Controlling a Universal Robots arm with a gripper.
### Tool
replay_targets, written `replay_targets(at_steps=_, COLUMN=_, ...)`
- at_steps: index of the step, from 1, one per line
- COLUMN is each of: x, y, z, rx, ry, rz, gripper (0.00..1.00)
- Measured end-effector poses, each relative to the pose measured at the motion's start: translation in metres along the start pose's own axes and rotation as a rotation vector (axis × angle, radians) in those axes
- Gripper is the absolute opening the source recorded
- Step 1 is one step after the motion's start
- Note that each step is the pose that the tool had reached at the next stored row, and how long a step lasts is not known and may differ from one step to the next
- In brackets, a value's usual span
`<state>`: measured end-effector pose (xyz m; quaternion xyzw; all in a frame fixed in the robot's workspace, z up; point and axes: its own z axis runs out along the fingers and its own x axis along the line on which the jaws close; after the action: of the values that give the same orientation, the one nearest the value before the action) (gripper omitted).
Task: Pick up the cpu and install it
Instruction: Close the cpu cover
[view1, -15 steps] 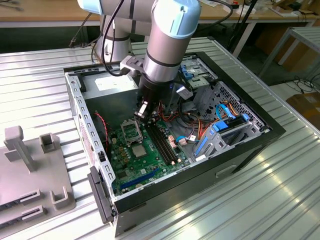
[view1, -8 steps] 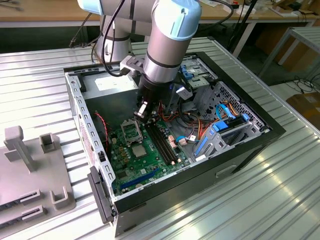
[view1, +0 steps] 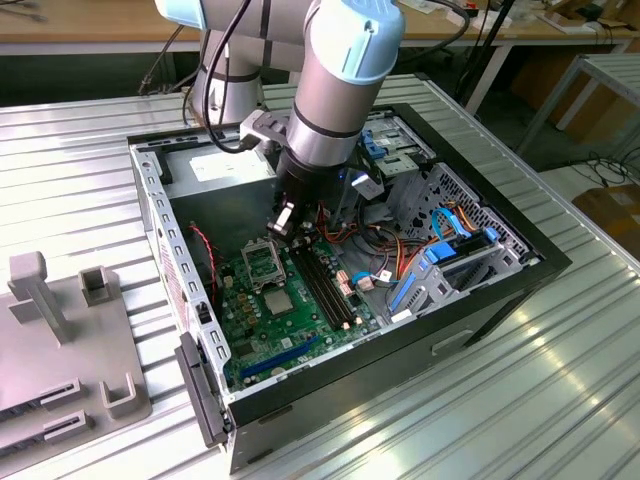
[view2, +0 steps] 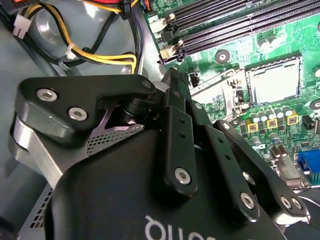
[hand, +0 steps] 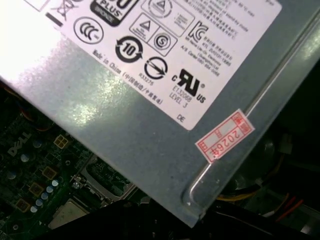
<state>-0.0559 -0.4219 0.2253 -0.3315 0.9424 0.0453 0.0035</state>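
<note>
The arm (view1: 335, 95) is a thick silver-grey tube with pale blue caps (view1: 365, 50) at its joints, and a black cable (view1: 212, 95) loops along it. A light grey bracket (view1: 262, 128) sits at the wrist, above the black hand (view1: 284, 220). In the second wrist view the hand has a matte black housing (view2: 115, 200) and flat black linkage bars (view2: 181, 142) pinned with silver hex-socket screws (view2: 183, 175). There is also a strip of fine perforated mesh (view2: 107, 142), a brushed metal edge (view2: 22, 145) and partly cut-off white lettering (view2: 170, 231).
</note>
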Motion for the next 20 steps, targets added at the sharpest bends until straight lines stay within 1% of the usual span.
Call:
replay_targets(at_steps=4, x=0.0002, y=-0.0001, z=0.0000, rx=-0.0002, ry=-0.0001, rz=0.000, gripper=0.11)
replay_targets(at_steps=5, x=0.0006, y=-0.0007, z=0.0000, rx=-0.0025, ry=-0.0019, rz=0.000, gripper=0.11)
replay_targets(at_steps=9, x=0.0025, y=-0.0032, z=0.0031, rx=-0.0177, ry=-0.0141, rz=0.000, gripper=0.11)
replay_targets(at_steps=10, x=0.0028, y=-0.0035, z=0.0036, rx=-0.0226, ry=-0.0181, rz=-0.001, gripper=0.11)
replay_targets(at_steps=11, x=0.0033, y=-0.0041, z=0.0039, rx=-0.0297, ry=-0.0237, rz=-0.001, gripper=0.11)
replay_targets(at_steps=12, x=0.0039, y=-0.0050, z=0.0045, rx=-0.0428, ry=-0.0343, rz=-0.001, gripper=0.11)
replay_targets(at_steps=13, x=0.0046, y=-0.0059, z=0.0049, rx=-0.0499, ry=-0.0399, rz=-0.001, gripper=0.11)
replay_targets(at_steps=14, x=0.0057, y=-0.0072, z=0.0054, rx=-0.0545, ry=-0.0436, rz=-0.002, gripper=0.11)
replay_targets(at_steps=16, x=0.0076, y=-0.0097, z=0.0067, rx=-0.0575, ry=-0.0462, rz=-0.002, gripper=0.11)
replay_targets(at_steps=18, x=0.0081, y=-0.0103, z=0.0090, rx=-0.0595, ry=-0.0477, rz=-0.001, gripper=0.11)
replay_targets(at_steps=20, x=0.0082, y=-0.0106, z=0.0108, rx=-0.0630, ry=-0.0504, rz=-0.002, gripper=0.11)
